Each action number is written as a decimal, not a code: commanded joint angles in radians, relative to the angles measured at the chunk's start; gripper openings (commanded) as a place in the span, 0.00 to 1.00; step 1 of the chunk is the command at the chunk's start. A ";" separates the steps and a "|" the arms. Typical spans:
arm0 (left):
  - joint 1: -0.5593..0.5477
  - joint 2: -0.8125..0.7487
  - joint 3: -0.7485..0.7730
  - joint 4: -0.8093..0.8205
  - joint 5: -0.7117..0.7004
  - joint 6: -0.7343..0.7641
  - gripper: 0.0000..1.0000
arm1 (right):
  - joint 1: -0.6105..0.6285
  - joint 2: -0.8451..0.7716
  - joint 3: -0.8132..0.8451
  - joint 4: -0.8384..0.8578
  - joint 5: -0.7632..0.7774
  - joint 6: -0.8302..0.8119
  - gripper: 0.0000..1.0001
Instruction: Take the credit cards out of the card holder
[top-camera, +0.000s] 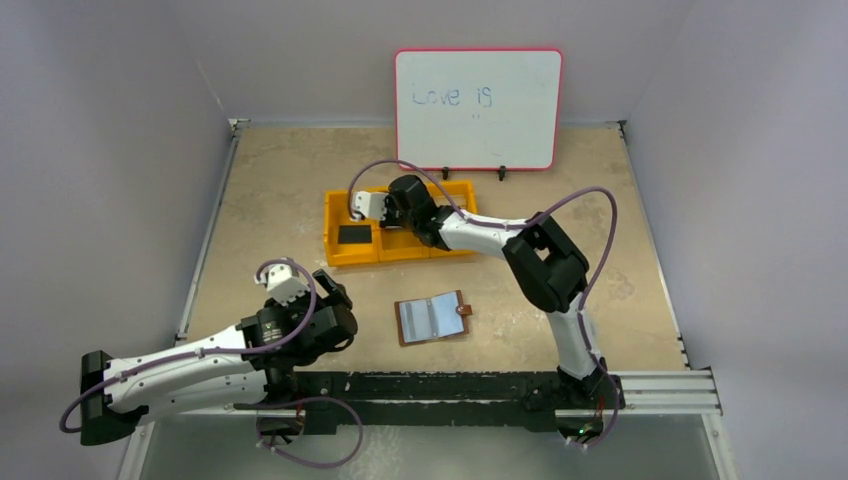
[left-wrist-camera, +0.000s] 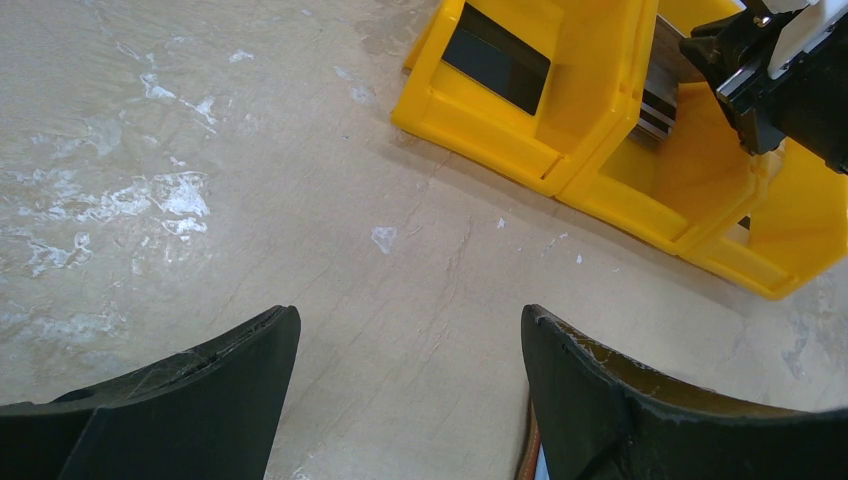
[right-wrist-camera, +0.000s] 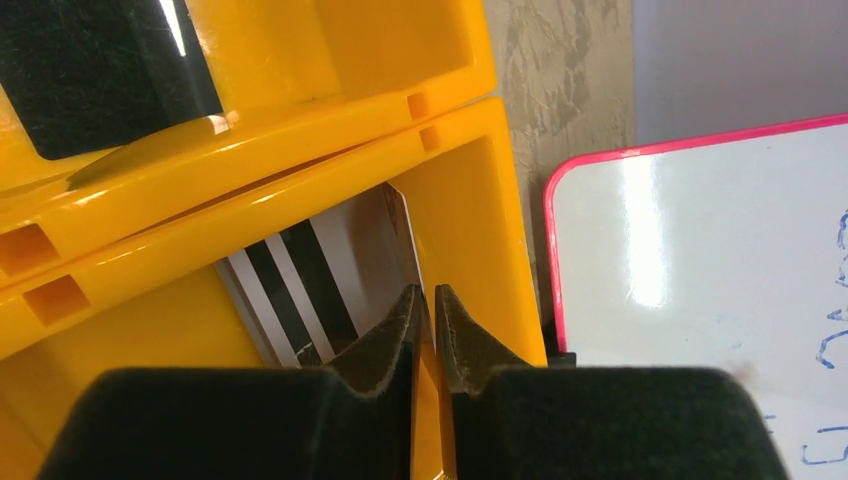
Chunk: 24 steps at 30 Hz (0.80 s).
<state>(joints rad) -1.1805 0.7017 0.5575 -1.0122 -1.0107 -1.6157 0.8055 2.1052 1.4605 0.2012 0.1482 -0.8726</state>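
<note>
The card holder (top-camera: 432, 318) lies open on the table, brown with pale sleeves; its edge (left-wrist-camera: 528, 455) shows beside my left finger. A black credit card (top-camera: 353, 235) (left-wrist-camera: 497, 58) lies in the end compartment of the yellow bin (top-camera: 345, 257). My right gripper (top-camera: 382, 218) (right-wrist-camera: 425, 300) reaches into the middle compartment, its jaws a narrow slit apart. The thin edge of a pale credit card (right-wrist-camera: 402, 235) stands in that slit, leaning on the bin wall. Beside it is a black-and-white striped card (right-wrist-camera: 290, 290) (left-wrist-camera: 655, 95). My left gripper (top-camera: 335, 295) (left-wrist-camera: 410, 330) hangs open and empty over bare table.
A whiteboard (top-camera: 478, 108) (right-wrist-camera: 700, 260) with a pink rim stands behind the bin at the far wall. The bin's third compartment (top-camera: 452, 228) lies under the right arm. Grey walls close in the table on three sides.
</note>
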 joint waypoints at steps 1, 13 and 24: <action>-0.002 -0.004 0.016 -0.001 -0.034 -0.006 0.81 | 0.007 -0.008 0.034 0.035 0.005 -0.021 0.11; -0.002 0.005 0.016 0.069 -0.015 0.039 0.81 | 0.023 -0.271 -0.105 0.155 -0.135 0.161 0.31; -0.002 0.102 0.019 0.174 0.016 0.087 0.82 | 0.023 -0.654 -0.481 0.224 -0.263 1.048 0.50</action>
<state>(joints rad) -1.1805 0.7753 0.5575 -0.9165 -0.9936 -1.5681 0.8253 1.5524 1.0859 0.3958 -0.0254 -0.3546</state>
